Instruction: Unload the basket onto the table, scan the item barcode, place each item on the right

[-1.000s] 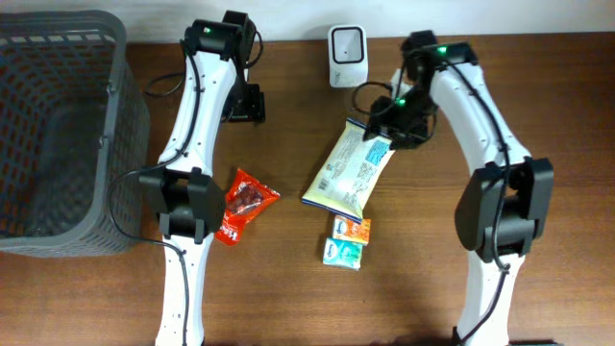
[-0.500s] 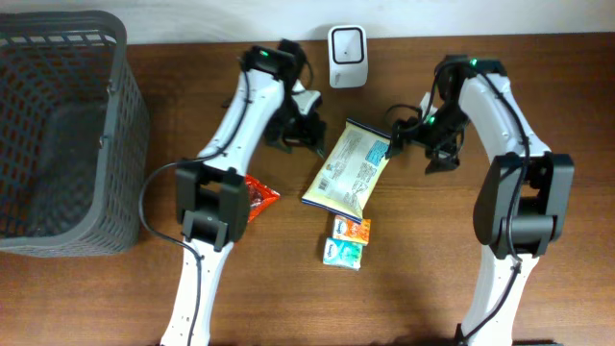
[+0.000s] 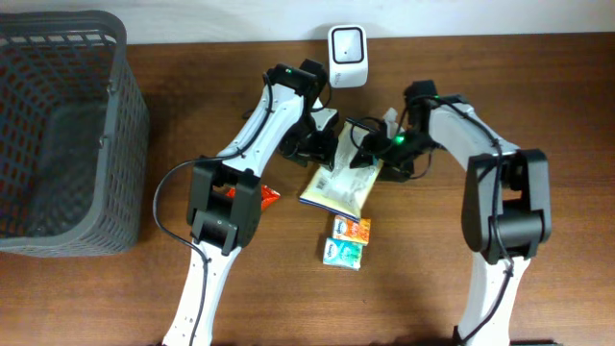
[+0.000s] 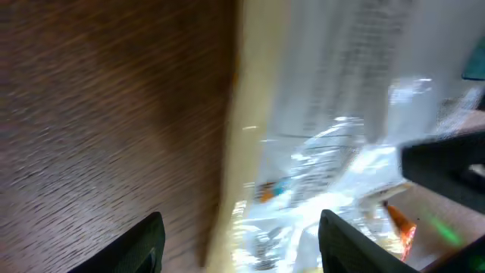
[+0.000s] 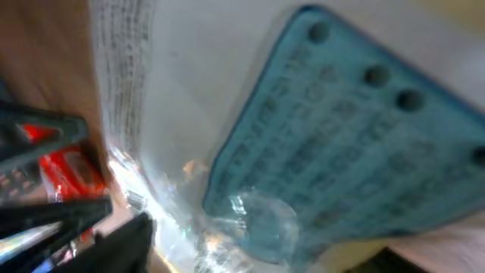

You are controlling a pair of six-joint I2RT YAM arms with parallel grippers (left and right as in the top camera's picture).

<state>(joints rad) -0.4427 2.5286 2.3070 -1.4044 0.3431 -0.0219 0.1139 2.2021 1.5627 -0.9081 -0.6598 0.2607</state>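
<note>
The snack bag [image 3: 338,183] lies on the tabletop [image 3: 423,279], with the white barcode scanner [image 3: 346,43] at its 12 o'clock, apart from it. The step likely calls for one firm hold on the bag's upper edge. The bag should then be lifted clear of the two small packets [image 3: 346,240] at its 6 o'clock and its printed face turned to the scanner window, film kept taut. The left fingers [image 4: 144,243] stand spread astride the bag's edge at its 10 o'clock, not closed on it. The right fingers [image 5: 125,246] sit at 2 o'clock, still open and not yet pinching the film. The left arm [image 3: 259,125] and right arm [image 3: 471,115] reach inward, elbows bowed outward.
</note>
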